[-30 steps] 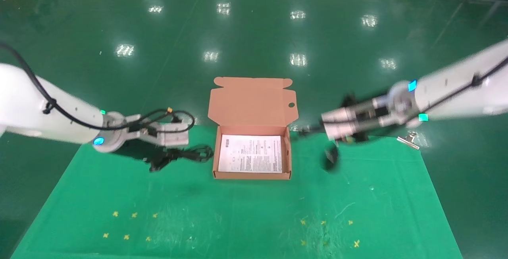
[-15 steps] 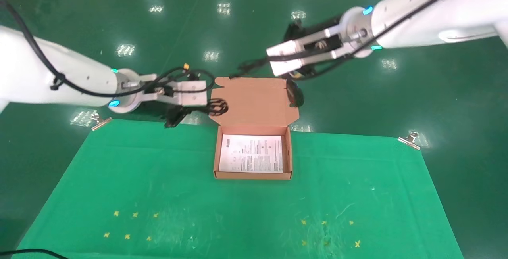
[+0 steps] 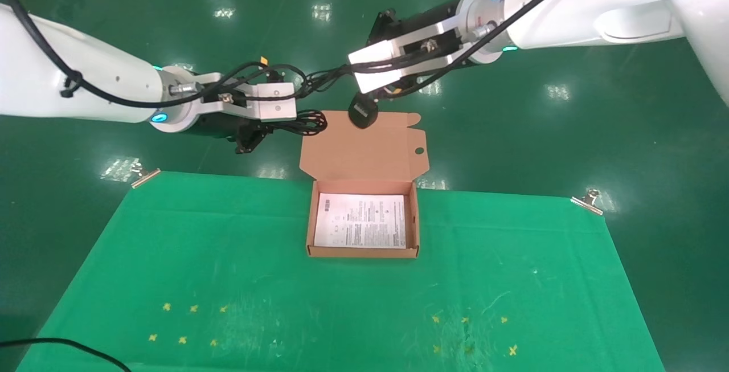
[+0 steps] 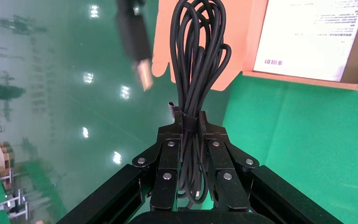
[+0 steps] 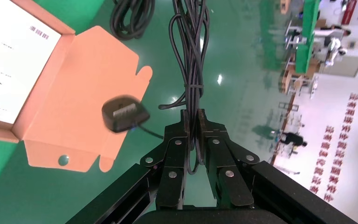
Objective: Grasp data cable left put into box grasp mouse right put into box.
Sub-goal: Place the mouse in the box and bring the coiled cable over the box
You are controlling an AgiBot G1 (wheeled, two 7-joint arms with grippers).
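- Left gripper, raised beyond the table's far edge, left of the lid: jaws pinch the thin black data cable wound in a long oval bundle at its strapped middle; loops stick out past the fingers.
- Right gripper, high over the lid's far edge: jaws pressed on the bunched thin black cord, not on the body; the small black oval mouse dangles below.
- Shallow orange-brown cardboard box sits open on the green cloth, white leaflet inside, both items not yet in.
- Handling: bundle is light and floppy, mid-strap hold looks good. Mouse on a soft cord will likely swing; lower slowly and watch for loose cord snagging the lid.
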